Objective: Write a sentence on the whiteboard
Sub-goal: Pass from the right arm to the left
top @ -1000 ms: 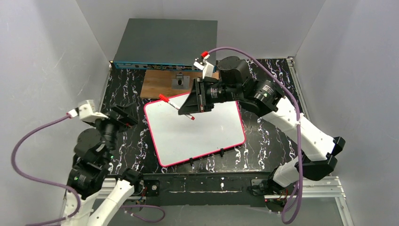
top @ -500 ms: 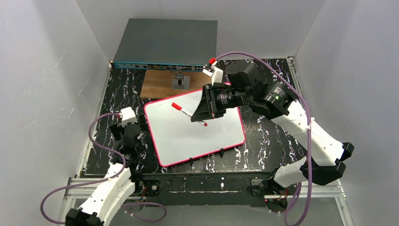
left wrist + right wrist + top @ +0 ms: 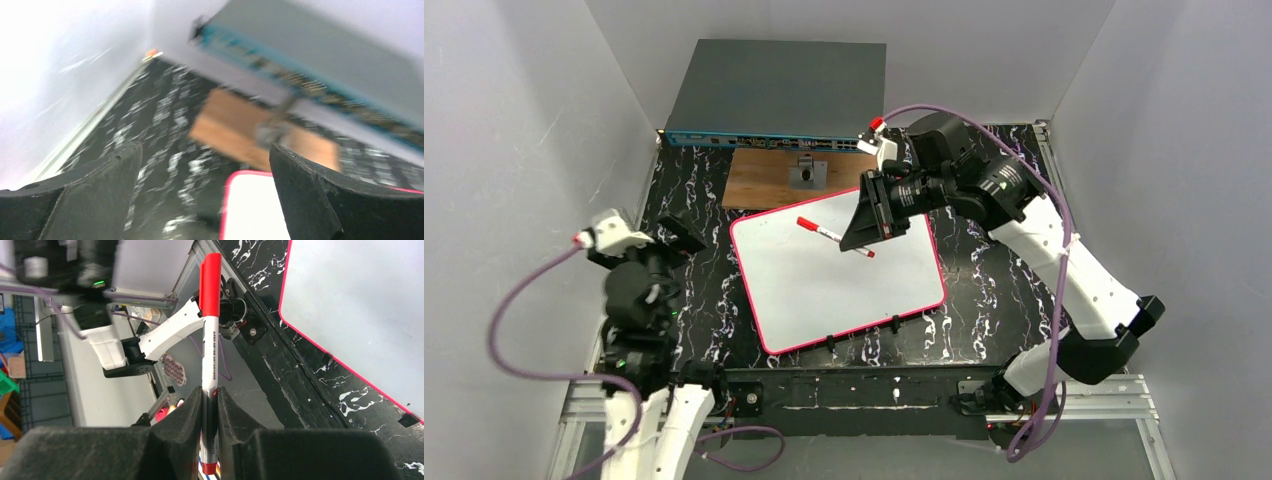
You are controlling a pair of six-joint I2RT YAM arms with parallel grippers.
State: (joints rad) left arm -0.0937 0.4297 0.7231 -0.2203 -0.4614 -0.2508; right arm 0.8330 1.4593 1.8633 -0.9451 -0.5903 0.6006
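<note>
The left gripper point(image 3: 676, 234) hangs with its jaws spread wide and nothing between them, just off the left edge of the whiteboard point(image 3: 824, 295). Over the last second it has opened fully and swung back out to that side. Its wrist view is blurred, showing a wooden board, a grey box and a corner of the whiteboard ahead. The whiteboard lies flat on the black marbled table point(image 3: 984, 300), turned slightly, with its small black clips along the near edge. Its surface is blank, so none of the sentence is written yet. Above its far half, the right gripper point(image 3: 852, 243) is pinched tight on a red marker point(image 3: 824, 233), which it holds crosswise and off the surface. It has carried the marker a little to the right. The long red end looks like a cap that is still on, so uncapping probably comes before any writing. Just beyond the whiteboard's far edge lies a brown wooden board point(image 3: 759, 185), and beyond that a flat grey box point(image 3: 774, 90).
</note>
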